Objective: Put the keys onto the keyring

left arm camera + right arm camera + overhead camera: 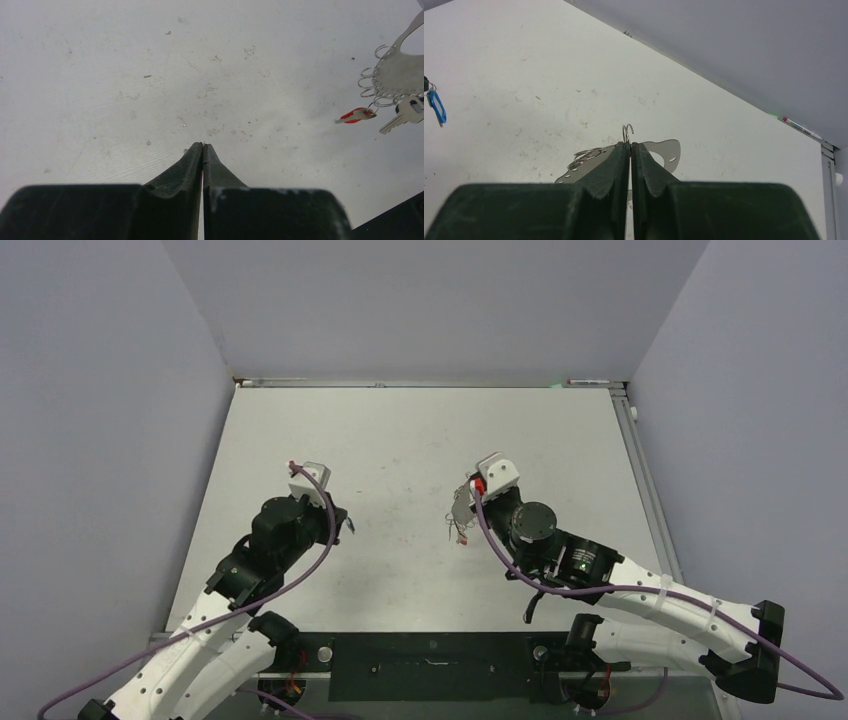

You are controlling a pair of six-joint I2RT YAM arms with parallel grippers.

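My right gripper [630, 144] is shut on the flat grey keyring [669, 150] and holds it tilted above the table; it also shows in the top view [460, 508]. In the left wrist view the keyring [400, 75] carries the red-tag key [356, 115] and the dark-headed metal key [406, 112] on its split rings. My left gripper [203, 145] is shut, left of the keyring [346, 525]. The blue-tag key [436, 106] hangs by its small ring from a dark tip at the left edge of the right wrist view; it is hidden in the left wrist view.
The white table [420, 440] is enclosed by grey walls at the left, back and right. A metal rail [640, 470] runs along its right edge. A black plate [430, 665] lies between the arm bases at the near edge.
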